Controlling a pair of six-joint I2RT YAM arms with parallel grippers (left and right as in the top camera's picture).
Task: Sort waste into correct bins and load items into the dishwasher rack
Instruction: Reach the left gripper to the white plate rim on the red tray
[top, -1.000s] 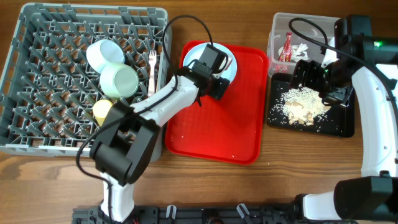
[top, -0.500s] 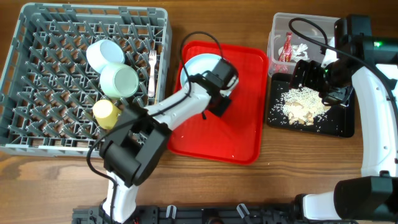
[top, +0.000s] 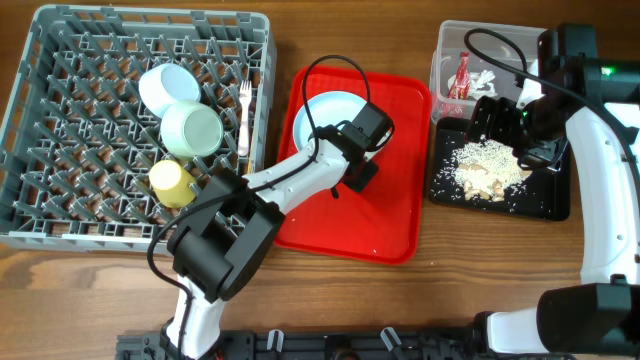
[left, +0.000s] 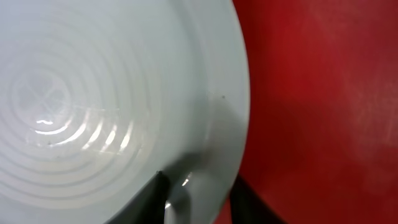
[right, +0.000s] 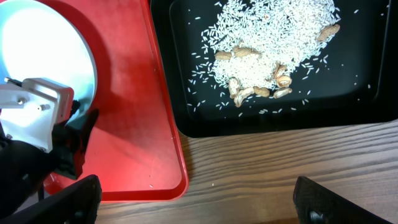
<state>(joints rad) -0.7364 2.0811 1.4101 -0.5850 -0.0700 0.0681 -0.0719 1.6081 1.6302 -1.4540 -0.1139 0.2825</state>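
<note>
The round pale blue plate (top: 322, 112) lies flat at the upper left of the red serving tray (top: 385, 225). Its lower-right rim is straddled by the 2 fingers of the left gripper (left: 200, 200), with the plate spreading up and left from them; whether it is clamped cannot be told. The right gripper (right: 199, 205) is spread wide and empty at the far right.

Honestly, nothing readable here. The red snack wrapper (top: 461, 74) sitting in the clear tub (top: 441, 45) has some pale print on it, but it's way too small and blurry to make out any letters, brand or numbers.
</note>
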